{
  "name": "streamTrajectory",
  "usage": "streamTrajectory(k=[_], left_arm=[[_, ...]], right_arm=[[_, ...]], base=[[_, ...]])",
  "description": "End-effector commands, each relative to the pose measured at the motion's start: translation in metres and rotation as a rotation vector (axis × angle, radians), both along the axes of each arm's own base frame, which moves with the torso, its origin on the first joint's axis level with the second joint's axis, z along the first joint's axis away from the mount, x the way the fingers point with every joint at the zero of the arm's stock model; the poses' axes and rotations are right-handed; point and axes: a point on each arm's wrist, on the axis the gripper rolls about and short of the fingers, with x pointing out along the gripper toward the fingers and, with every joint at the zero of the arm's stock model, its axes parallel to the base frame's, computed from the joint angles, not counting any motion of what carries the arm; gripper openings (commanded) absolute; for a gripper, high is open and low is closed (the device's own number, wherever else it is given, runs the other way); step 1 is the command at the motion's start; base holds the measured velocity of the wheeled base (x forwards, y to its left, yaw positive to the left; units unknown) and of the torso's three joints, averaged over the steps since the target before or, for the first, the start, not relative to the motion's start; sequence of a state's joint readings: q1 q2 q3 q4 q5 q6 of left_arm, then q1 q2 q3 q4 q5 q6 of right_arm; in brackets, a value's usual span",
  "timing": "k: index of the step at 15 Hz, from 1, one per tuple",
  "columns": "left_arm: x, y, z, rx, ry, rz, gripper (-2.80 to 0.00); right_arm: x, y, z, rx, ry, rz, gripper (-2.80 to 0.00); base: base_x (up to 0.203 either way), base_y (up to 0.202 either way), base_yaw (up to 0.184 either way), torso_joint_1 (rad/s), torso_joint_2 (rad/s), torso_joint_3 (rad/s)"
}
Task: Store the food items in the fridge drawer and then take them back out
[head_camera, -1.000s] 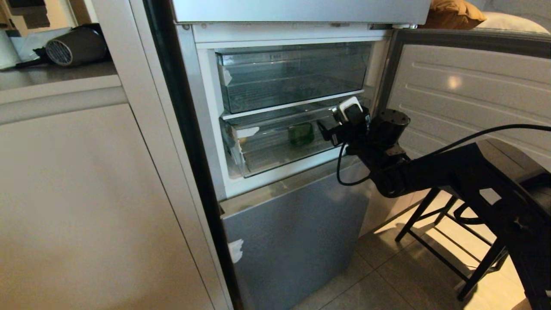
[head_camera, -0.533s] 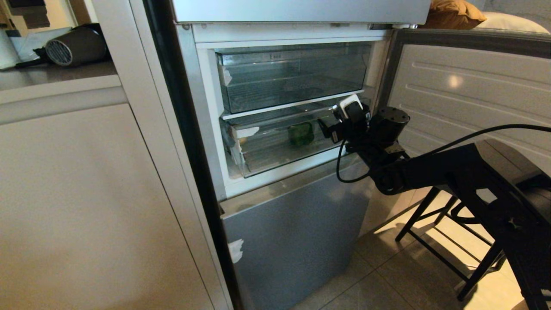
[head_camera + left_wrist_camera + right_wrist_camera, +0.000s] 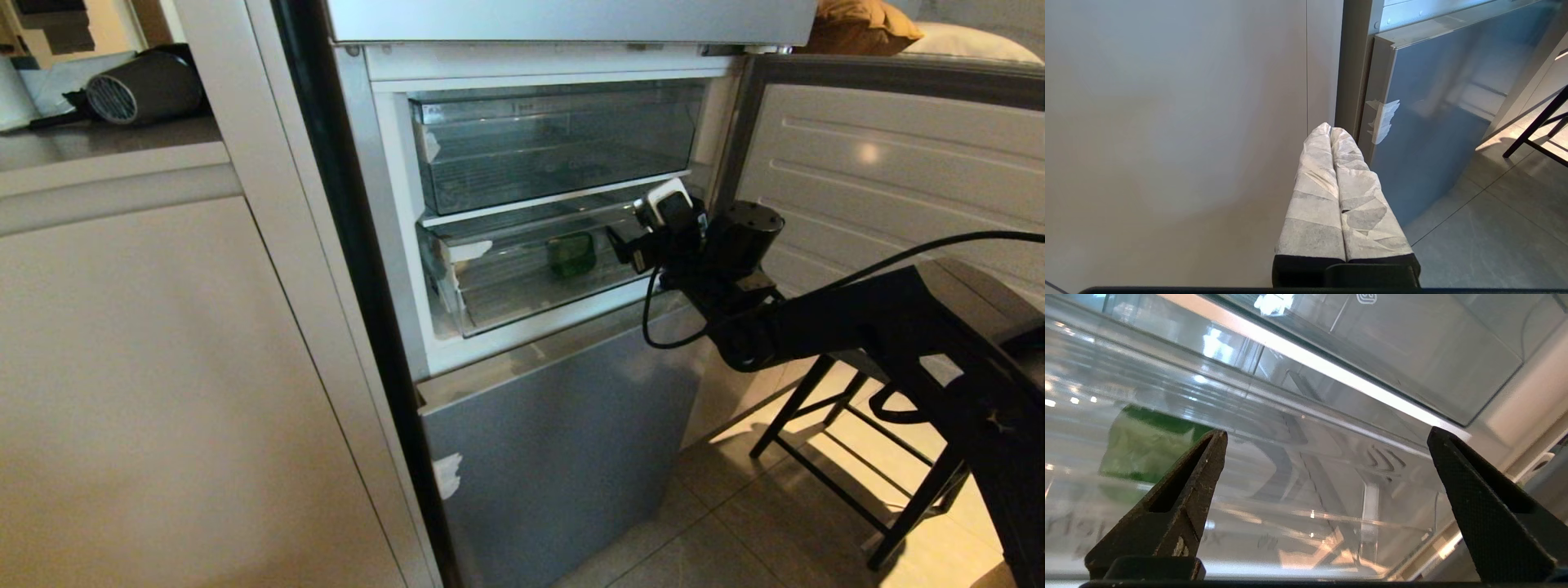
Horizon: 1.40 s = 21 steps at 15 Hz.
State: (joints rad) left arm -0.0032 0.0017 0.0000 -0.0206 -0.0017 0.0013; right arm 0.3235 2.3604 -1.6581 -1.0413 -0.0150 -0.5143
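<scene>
One bell pepper inside the fridge drawer.

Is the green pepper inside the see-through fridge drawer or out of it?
Inside. The green pepper sits on the floor of the see-through fridge drawer, seen through its clear front wall.

Home kitchen — built-in fridge with silver-grey front stands open, clear plastic drawers inside. Left of fridge: beige cabinet doors, tabletop above them carrying small dark appliance. Right of fridge: tiled floor, black metal stool — cushions behind open door.
</scene>
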Motion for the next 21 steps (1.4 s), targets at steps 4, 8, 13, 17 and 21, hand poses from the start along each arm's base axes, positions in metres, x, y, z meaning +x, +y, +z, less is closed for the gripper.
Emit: streamTrajectory(k=[4, 8, 13, 17, 21], left_arm=[[0.001, 0.000, -0.003, 0.000, 0.010, 0.000, -2.80], [0.001, 0.000, -0.003, 0.000, 0.010, 0.000, -2.80], [0.001, 0.000, -0.003, 0.000, 0.010, 0.000, -2.80], [0.001, 0.000, -0.003, 0.000, 0.010, -0.001, -2.80], [0.001, 0.000, -0.003, 0.000, 0.010, 0.000, -2.80]], right_arm=[[-0.023, -0.008, 0.004, -0.006, -0.003, -0.005, 0.00], [-0.050, -0.017, 0.025, 0.001, -0.024, -0.007, 0.00], [-0.054, -0.018, 0.017, -0.013, 0.010, -0.001, 0.00], [-0.032, -0.011, -0.006, -0.020, 0.030, 0.003, 0.00], [-0.015, -0.005, -0.013, -0.012, 0.005, 0.001, 0.00]], base=[[0.000, 0.000, 0.000, 0.000, 0.00, 0.000], [0.000, 0.000, 0.000, 0.000, 0.00, 0.000], [0.000, 0.000, 0.000, 0.000, 0.00, 0.000], [0.000, 0.000, 0.000, 0.000, 0.00, 0.000], [0.000, 0.000, 0.000, 0.000, 0.00, 0.000]])
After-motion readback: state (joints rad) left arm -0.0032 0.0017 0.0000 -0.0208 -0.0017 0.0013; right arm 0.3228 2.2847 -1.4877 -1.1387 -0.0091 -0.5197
